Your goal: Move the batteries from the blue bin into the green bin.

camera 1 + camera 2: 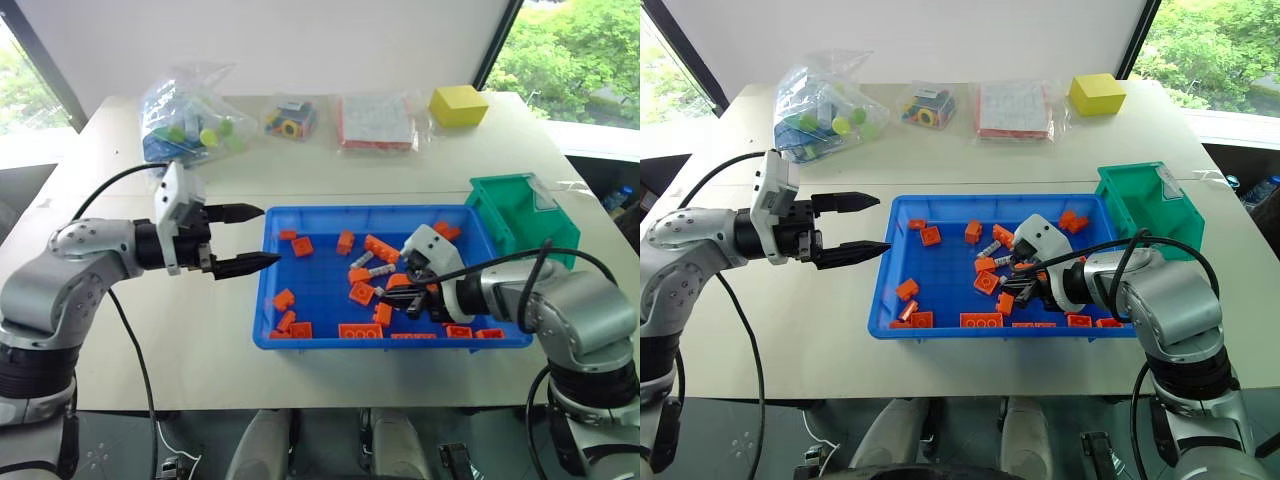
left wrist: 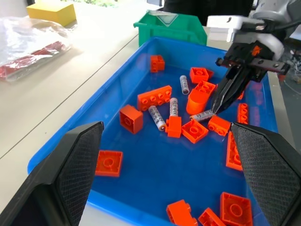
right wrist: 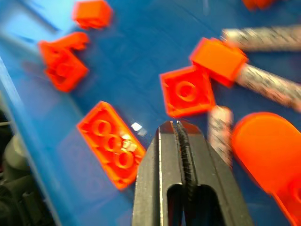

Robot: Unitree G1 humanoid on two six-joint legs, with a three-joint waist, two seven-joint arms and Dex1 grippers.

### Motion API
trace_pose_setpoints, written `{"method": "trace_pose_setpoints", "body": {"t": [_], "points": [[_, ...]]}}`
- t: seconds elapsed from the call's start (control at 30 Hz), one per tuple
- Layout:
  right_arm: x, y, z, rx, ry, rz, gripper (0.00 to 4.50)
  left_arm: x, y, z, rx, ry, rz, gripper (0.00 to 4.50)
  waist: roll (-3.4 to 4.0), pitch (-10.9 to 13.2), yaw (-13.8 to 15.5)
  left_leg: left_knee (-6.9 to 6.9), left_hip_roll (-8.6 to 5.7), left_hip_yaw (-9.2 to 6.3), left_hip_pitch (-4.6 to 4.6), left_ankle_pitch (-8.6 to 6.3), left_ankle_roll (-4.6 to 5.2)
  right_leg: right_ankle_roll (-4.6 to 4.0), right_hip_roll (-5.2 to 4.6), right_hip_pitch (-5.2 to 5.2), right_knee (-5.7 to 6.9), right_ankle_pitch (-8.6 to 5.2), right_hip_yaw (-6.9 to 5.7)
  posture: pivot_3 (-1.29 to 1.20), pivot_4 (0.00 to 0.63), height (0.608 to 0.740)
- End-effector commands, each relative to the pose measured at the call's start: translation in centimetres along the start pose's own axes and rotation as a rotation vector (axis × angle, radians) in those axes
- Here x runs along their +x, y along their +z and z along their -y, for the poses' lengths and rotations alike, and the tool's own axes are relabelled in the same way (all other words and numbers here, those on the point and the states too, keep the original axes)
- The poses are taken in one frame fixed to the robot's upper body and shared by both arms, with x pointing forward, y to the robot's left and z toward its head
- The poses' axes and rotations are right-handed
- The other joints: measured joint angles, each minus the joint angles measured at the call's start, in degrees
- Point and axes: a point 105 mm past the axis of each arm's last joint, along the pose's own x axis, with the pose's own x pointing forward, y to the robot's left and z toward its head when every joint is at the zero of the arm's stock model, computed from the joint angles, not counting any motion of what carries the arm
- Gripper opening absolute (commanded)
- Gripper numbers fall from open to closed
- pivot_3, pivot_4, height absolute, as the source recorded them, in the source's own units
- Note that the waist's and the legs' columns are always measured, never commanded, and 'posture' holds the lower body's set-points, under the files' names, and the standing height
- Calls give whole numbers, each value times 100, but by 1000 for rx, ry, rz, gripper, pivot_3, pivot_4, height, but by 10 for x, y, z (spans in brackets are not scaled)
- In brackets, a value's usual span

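Observation:
The blue bin (image 1: 360,211) lies in the middle of the table and holds many orange bricks (image 1: 360,292) and several slim silvery batteries (image 2: 156,117). To its right stands the green bin (image 1: 520,215). My right gripper (image 1: 392,297) is down inside the blue bin, shut, with nothing between its fingers (image 3: 176,125). One battery (image 3: 219,132) lies just beside its tip, next to a rounded orange piece (image 2: 197,101). My left gripper (image 1: 268,236) hovers open just outside the bin's left rim, pointing across the bin.
A yellow block (image 1: 458,105) sits at the back right. Plastic bags of small parts (image 1: 190,125) (image 1: 290,118) and a flat packet (image 1: 375,122) line the far side of the table. Bare tabletop lies left of the blue bin.

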Motion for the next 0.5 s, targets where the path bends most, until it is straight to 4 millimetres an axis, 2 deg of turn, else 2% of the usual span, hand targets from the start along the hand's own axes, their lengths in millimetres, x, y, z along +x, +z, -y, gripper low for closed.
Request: {"method": "trace_pose_setpoints", "body": {"t": [0.03,0.2,0.3,0.4,0.5], "points": [[-6,-1,10,-3,-53,10,97,-1,10,0,46,-4,20,4500,0,0,-6,-1,2,-1,0,0,0,0,2,-1,0,0,-1,0,150,692],[-6,-4,14,-12,-64,-2,97,-1,10,1,49,1,21,4500,-1,0,-5,-1,2,1,0,0,1,0,1,0,0,0,0,0,150,692],[-2,-7,13,-39,-57,-14,851,-2,10,1,50,11,21,4500,-1,0,-3,-1,2,0,0,-1,2,0,1,0,0,0,-1,0,150,692],[0,-6,15,-47,-64,-10,2366,-2,11,2,52,17,22,4500,-2,1,-2,-1,2,0,0,-1,2,0,1,1,-2,0,-1,0,150,692],[2,-3,16,-48,-66,-4,2366,-3,11,1,54,24,21,4500,-2,1,-2,-1,2,0,0,-1,2,0,1,2,-2,0,-1,0,150,692]]}}
